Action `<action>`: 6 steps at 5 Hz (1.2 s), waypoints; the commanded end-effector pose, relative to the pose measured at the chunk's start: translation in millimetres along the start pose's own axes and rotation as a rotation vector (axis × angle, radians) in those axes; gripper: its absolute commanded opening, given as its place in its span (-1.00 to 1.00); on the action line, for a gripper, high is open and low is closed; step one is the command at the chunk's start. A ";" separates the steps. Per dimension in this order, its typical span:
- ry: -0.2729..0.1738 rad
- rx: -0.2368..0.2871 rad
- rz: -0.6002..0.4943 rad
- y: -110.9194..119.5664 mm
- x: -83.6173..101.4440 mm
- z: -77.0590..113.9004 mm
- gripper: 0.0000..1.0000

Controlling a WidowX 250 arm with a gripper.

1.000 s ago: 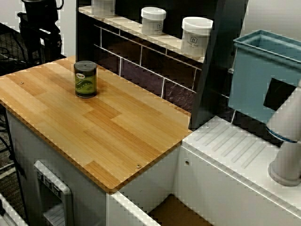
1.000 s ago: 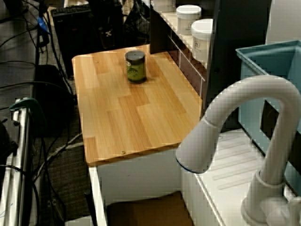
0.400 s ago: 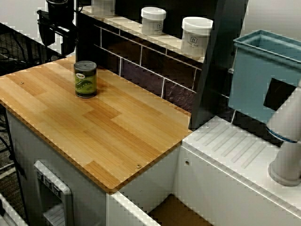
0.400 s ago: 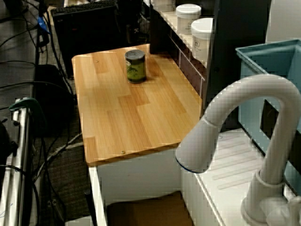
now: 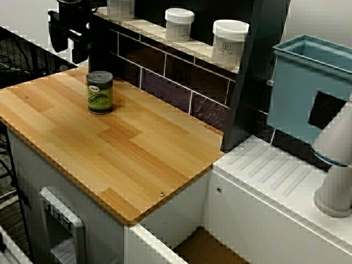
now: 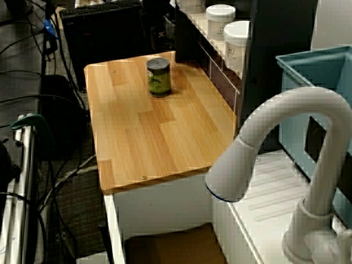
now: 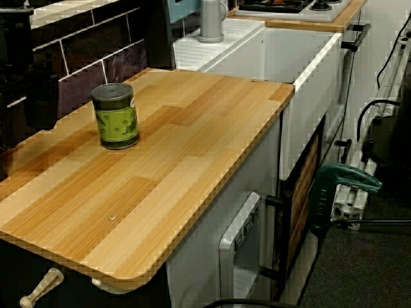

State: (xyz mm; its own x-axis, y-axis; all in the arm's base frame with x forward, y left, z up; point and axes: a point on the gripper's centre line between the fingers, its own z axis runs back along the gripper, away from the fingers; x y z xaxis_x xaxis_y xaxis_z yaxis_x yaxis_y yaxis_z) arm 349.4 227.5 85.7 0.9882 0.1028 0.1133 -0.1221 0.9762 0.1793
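Note:
A green can (image 5: 99, 92) with a dark lid stands upright on the wooden counter (image 5: 126, 148), near its back left corner. My black gripper (image 5: 68, 49) hangs in the air behind and to the left of the can, above the counter's rear edge, apart from it. Its two fingers stand spread with nothing between them, so it is open. In the view from the counter's end, one dark finger (image 7: 40, 96) shows left of the can (image 7: 115, 116). In the view from beside the tap the can (image 6: 158, 77) is plain, but the gripper is lost in the dark background.
White jars (image 5: 179, 23) (image 5: 229, 42) sit on a tiled shelf behind the counter. A dark post (image 5: 247, 71) divides the counter from a white drainboard (image 5: 275, 170), a teal bin (image 5: 308, 88) and a white tap (image 6: 286, 143). Cables lie on the floor (image 6: 60, 165).
The gripper has moved right, from the far left edge toward the shelf corner behind the can, and sunk slightly. The can has not moved.

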 end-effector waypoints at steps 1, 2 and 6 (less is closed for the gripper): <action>-0.052 -0.014 -0.007 -7.0 2.5 21.3 1.00; -0.055 -0.013 -0.021 -20.3 -1.5 19.2 1.00; -0.052 -0.058 -0.046 -77.5 -22.5 18.6 1.00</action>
State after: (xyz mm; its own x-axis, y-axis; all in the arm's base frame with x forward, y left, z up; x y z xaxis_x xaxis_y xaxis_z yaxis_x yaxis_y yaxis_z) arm 330.1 143.2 58.2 0.9950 0.0557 0.0828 -0.0640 0.9929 0.1003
